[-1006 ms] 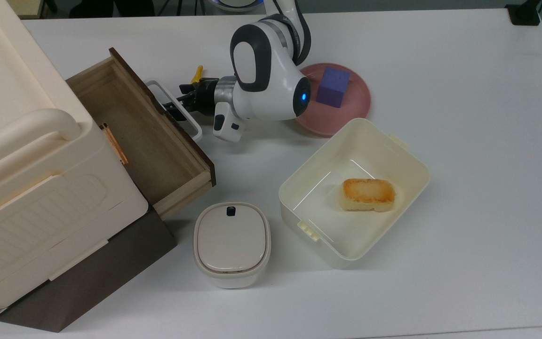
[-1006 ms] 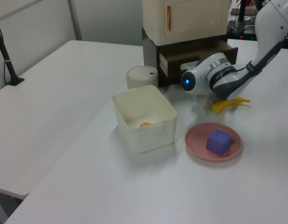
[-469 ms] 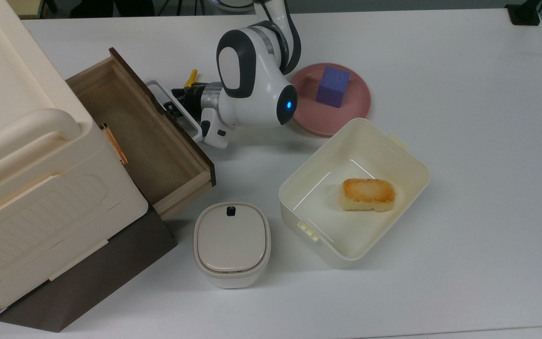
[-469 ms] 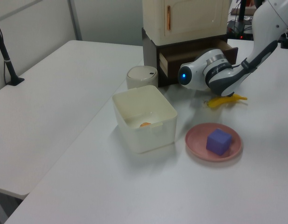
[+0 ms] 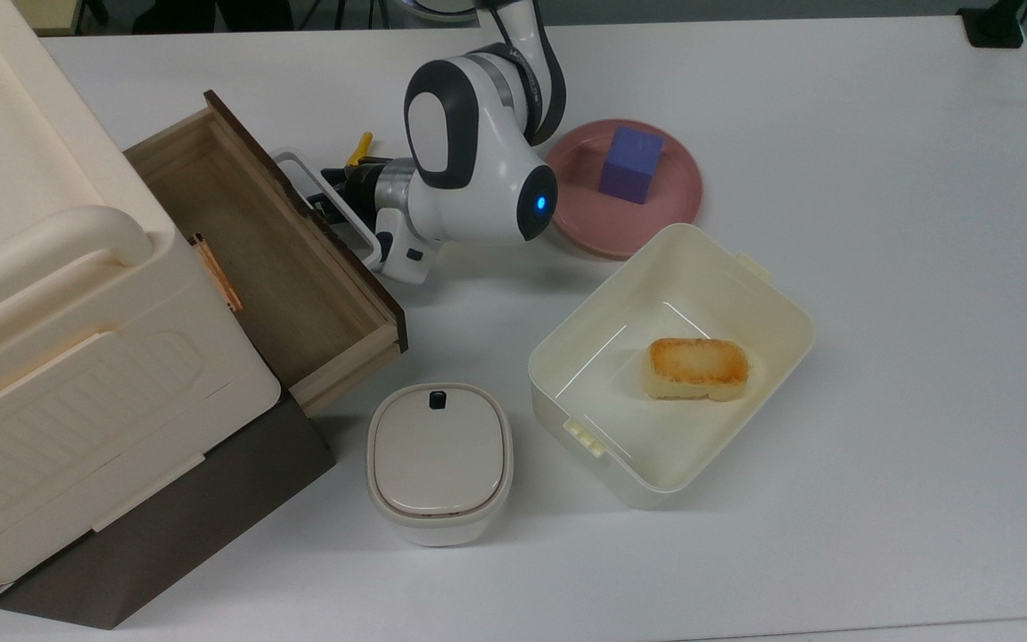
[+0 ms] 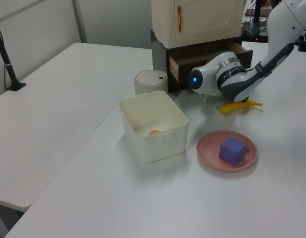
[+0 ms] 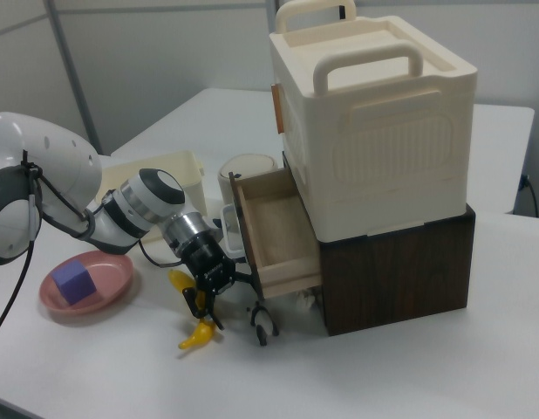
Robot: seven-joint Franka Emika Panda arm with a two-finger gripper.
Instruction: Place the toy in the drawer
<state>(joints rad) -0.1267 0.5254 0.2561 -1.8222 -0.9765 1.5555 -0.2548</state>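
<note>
Nearest in the right view, a yellow banana [image 7: 200, 334] lies on the white desk [image 7: 121, 375]. Just to the right view's right of it is one of the gripper's black fingers. It is held above the desk by the front corner of the pulled-out drawer [image 7: 274, 231], not inside it.

The gripper [image 7: 208, 288] hangs low over the banana, close beside the drawer's dark front panel. The jaws are open. The white arm [image 5: 469, 178] reaches in level with the desk, a blue light on its wrist.

The drawer's wooden inside looks bare. It comes out of a dark brown cabinet [image 7: 400, 271] with a big cream case [image 7: 383, 140] stacked on top.

To the right view's left, a pink plate [image 7: 112, 279] carries a purple cube [image 7: 75, 284].

Farther back stand a small lidded cream pot [image 5: 439, 459] and an open cream tub [image 5: 772, 303] holding a toasted bread-like piece [image 5: 698, 367].
</note>
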